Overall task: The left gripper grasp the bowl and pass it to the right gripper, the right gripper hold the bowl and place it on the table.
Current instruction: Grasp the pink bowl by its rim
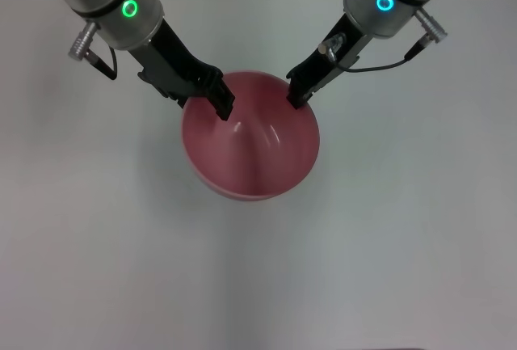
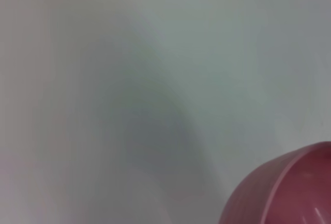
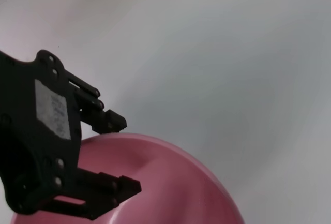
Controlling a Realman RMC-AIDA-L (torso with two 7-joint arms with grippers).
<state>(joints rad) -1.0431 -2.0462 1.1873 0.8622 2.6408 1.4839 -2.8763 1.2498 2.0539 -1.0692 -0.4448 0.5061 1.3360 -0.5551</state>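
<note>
The pink-red bowl [image 1: 254, 156] hangs tilted above the white table [image 1: 404, 245], its glossy inside facing the head camera. My left gripper [image 1: 222, 106], on the green-ringed arm, is part open at the bowl's left rim. In the right wrist view the left gripper [image 3: 121, 154] has one finger outside the bowl [image 3: 176, 182] and one inside. My right gripper [image 1: 299, 97], on the cyan-ringed arm, touches the rim at the upper right. The left wrist view shows only an edge of the bowl [image 2: 289, 193].
Plain white table surface spreads on all sides of the bowl. A black cable [image 1: 380, 63] loops off the right arm's wrist.
</note>
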